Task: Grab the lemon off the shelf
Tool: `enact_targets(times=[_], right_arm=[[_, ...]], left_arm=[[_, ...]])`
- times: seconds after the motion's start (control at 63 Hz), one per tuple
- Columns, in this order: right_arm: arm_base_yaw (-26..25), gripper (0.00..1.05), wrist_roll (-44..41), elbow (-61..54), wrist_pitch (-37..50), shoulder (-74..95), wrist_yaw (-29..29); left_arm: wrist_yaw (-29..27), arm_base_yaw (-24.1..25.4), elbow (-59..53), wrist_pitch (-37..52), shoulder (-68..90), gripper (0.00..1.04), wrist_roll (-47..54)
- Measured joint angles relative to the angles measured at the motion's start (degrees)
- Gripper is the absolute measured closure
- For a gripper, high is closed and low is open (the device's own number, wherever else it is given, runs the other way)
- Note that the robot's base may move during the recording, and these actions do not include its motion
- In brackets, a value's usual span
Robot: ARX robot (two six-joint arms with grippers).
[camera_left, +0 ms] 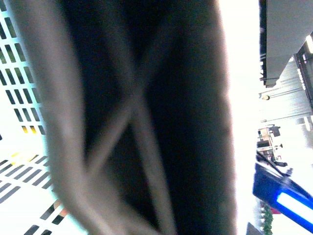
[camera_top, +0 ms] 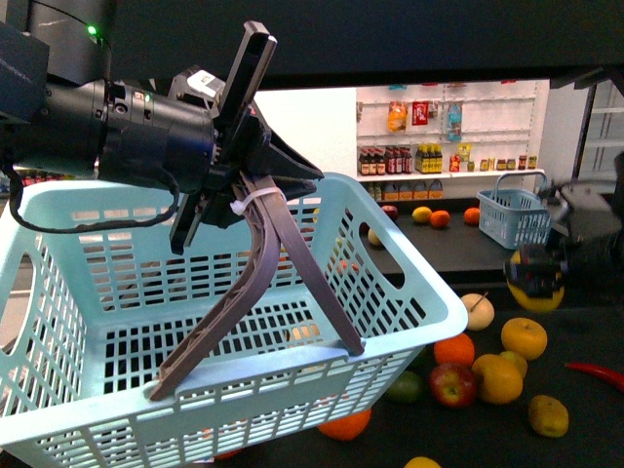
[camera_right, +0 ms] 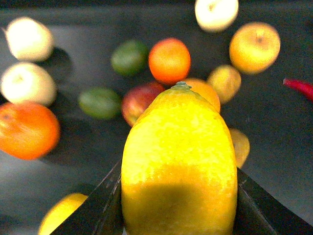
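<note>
While left claw [camera_top: 258, 369] seems clamped on the raised basket [camera_top: 78, 322] handle (wrist view blurred), right claw [camera_right: 178, 215] is closed on the lemon [camera_right: 178, 156], right of it, clear above the shelf [camera_top: 575, 400] fruit [camera_top: 499, 378]. Risk: fast swing to basket, lemon slips or clips the rim.

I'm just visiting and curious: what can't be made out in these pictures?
- Front view: the basket hides much of the shelf.
- Left wrist view: blurred fingers fill the frame; whether the left end effector grips the basket is unclear.
- Right wrist view: the edge cuts off the lemon.
</note>
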Motion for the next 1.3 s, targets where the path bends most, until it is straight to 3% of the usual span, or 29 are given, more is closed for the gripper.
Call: enact_targets(times=[0.191,0.397,0.762,1.128,1.302], right_arm=[[2.38,0.57,4.66,-3.98,0.13,-14.56,-6.03],[7.13,0.57,10.43,-6.49,0.0,-19.56,-10.29],[15.78,0.57,13.73,-7.52,0.42,-17.7,-10.75],[19.56,0.57,14.23,-5.03,0.61,-10.19,-9.27],[19.78,0.26,14.08,-4.55,1.16,-10.08,-9.31]], left_arm=[[-0.07,0.0,0.0,0.0,0.0,0.93,0.02],[-0.02,0.0,0.0,0.0,0.0,0.93,0.0],[-0.04,0.0,0.0,0.0,0.0,0.93,0.02],[-0.02,0.0,0.0,0.0,0.0,0.93,0.0],[-0.02,0.0,0.0,0.0,0.0,0.93,0.02]])
